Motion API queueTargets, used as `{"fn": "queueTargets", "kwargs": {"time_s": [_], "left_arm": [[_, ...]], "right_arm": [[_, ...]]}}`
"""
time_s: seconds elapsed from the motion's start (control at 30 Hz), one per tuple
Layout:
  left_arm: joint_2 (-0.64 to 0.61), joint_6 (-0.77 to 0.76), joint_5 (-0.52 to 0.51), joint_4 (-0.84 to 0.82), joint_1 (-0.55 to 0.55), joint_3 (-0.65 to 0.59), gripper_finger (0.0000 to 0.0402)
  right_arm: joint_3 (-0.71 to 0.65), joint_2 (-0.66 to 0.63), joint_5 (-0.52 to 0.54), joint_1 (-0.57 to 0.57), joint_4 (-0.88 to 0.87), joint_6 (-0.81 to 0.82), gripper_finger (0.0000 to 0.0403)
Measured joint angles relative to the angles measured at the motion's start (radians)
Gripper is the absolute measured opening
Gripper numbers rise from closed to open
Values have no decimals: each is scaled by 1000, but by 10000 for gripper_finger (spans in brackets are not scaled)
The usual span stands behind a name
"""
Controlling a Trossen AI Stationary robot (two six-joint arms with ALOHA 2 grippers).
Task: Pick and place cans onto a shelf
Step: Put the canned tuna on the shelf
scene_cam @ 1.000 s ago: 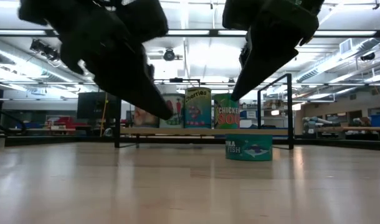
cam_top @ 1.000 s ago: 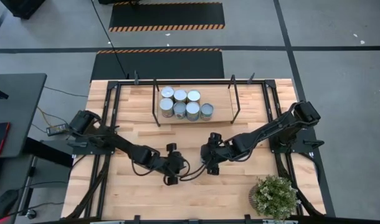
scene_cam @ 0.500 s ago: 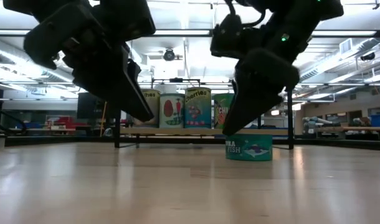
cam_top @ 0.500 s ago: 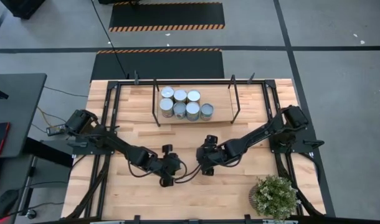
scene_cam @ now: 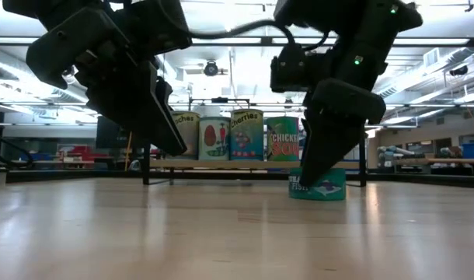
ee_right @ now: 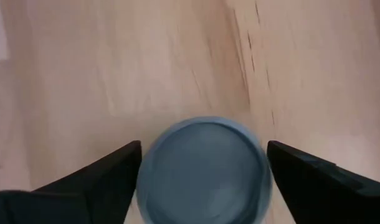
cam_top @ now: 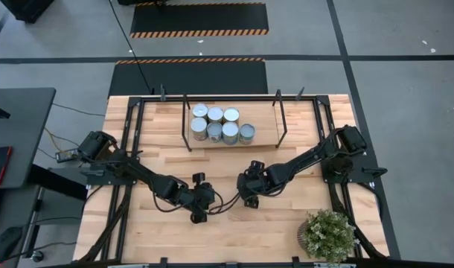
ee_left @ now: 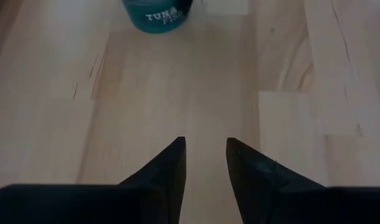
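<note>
while the right pincer (ee_right: 202, 163) straddles the tuna can (ee_right: 204, 168), bare tabletop (cam_top: 286, 216) surrounds them.

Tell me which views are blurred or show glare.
Right wrist view: the tuna can between the right gripper fingers is smeared by blur. Low view: ceiling lights glare, both arms silhouetted, right gripper dark. High view: evenly lit, shelf sharp.

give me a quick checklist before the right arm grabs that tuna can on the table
1. Right tool straddles the tuna can: ok.
2. Fingers open, apart from the can's sides: ok.
3. Can upright on the tabletop: ok.
4. Left tool away from the can, holding nothing: ok.
5. Free room on the shelf beside the seven cans: ok.
6. Tool low enough to grip: ok.
</note>
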Motion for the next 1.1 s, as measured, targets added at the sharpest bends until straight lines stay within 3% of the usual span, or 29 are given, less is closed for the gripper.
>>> {"fn": "queueTargets", "kwargs": {"time_s": [0.3,0.5,0.8,1.1], "left_arm": [[0,-6,1,-4,0,0,121],[0,-27,10,-7,0,0,121],[0,-19,11,-2,4,0,121],[0,-10,11,-1,4,0,121]], "right_arm": [[2,-6,-127,-61,-35,-75,295],[-1,-99,-147,-95,-157,-188,302],[0,-295,-74,-194,-305,-497,305],[0,-311,-87,-383,-354,-645,305]]}}
